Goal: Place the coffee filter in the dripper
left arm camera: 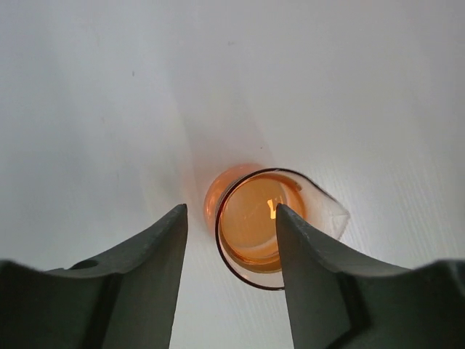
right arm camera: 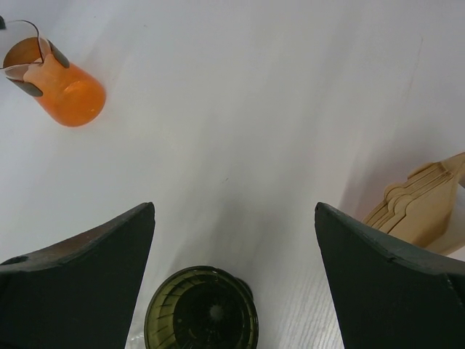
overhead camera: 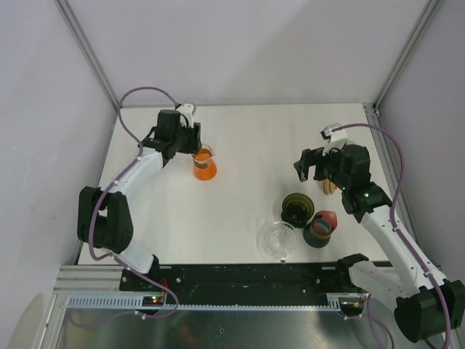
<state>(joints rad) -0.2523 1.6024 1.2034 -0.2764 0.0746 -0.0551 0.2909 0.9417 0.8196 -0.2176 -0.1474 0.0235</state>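
Note:
The olive green dripper (overhead camera: 297, 209) stands right of centre and also shows at the bottom of the right wrist view (right arm camera: 201, 309). A stack of tan coffee filters (overhead camera: 330, 186) lies behind it, partly hidden by my right arm; its edge shows in the right wrist view (right arm camera: 425, 211). My right gripper (overhead camera: 309, 169) is wide open and empty (right arm camera: 234, 207), above the table just beyond the dripper, left of the filters. My left gripper (overhead camera: 197, 145) is open (left arm camera: 231, 211) at the mouth of an orange glass carafe (left arm camera: 254, 225), one finger over the opening, one outside the rim.
The orange carafe (overhead camera: 204, 164) stands at the back left of centre. A clear glass dripper (overhead camera: 280, 240) and a red and dark cup (overhead camera: 320, 227) stand near the front edge, close to the green dripper. White walls enclose the table.

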